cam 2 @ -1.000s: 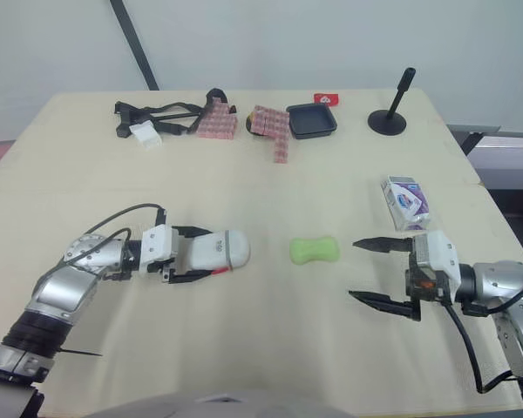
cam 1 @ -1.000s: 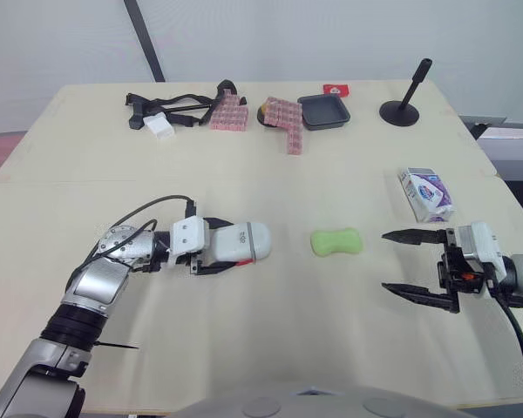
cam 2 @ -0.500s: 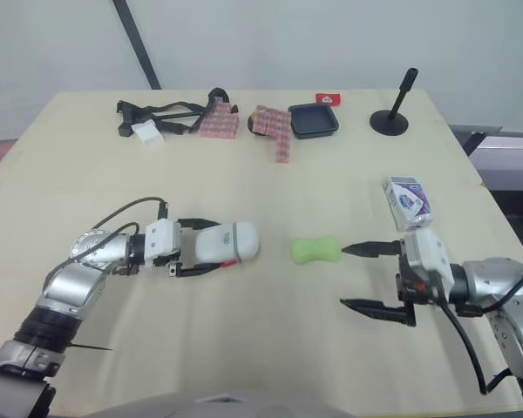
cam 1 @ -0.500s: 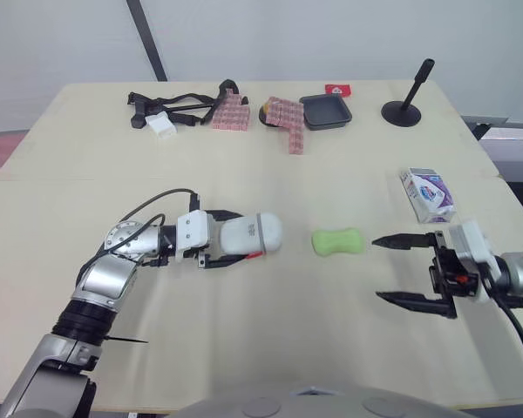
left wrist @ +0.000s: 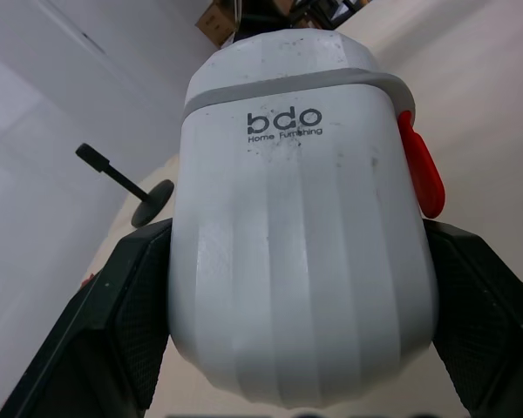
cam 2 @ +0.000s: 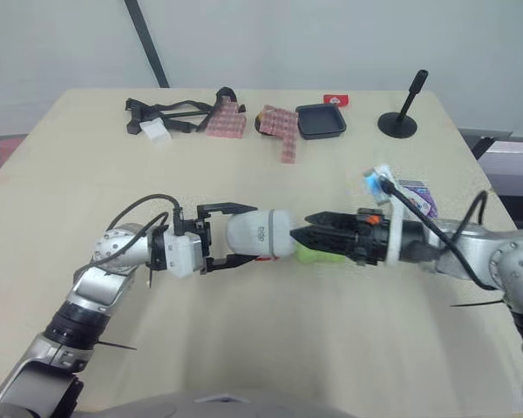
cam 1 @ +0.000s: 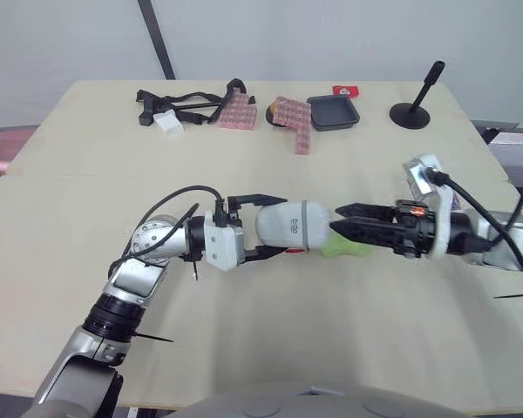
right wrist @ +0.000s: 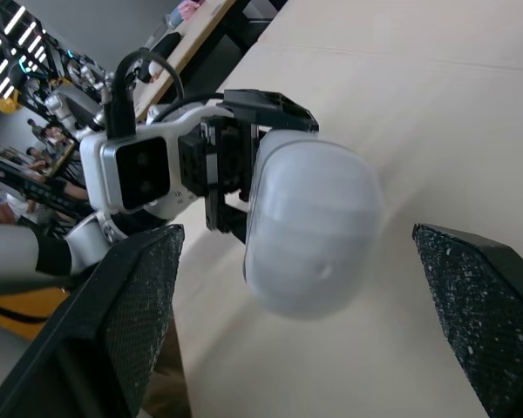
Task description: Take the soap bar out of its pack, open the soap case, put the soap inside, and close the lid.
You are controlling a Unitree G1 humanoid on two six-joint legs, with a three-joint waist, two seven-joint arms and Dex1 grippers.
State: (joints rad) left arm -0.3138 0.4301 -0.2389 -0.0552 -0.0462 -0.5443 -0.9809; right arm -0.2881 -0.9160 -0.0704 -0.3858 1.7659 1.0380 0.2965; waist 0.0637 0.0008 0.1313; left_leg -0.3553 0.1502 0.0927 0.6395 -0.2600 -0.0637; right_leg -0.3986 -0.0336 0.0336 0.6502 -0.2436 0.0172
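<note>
Above the bench [cam 1: 87, 200], left hand [cam 1: 279, 226] clamps the shut soap case [cam 1: 298, 224]; wrist view shows right hand [cam 1: 334, 219] spread apart; overhead, green soap [cam 1: 356, 250] beneath.

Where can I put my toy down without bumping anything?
Bare table: the wide band between the far row, black straps to black stand, and the middle; also the near edge. Crowded: the middle, where left pincer, soap case, green soap and right pincer bunch together.
</note>
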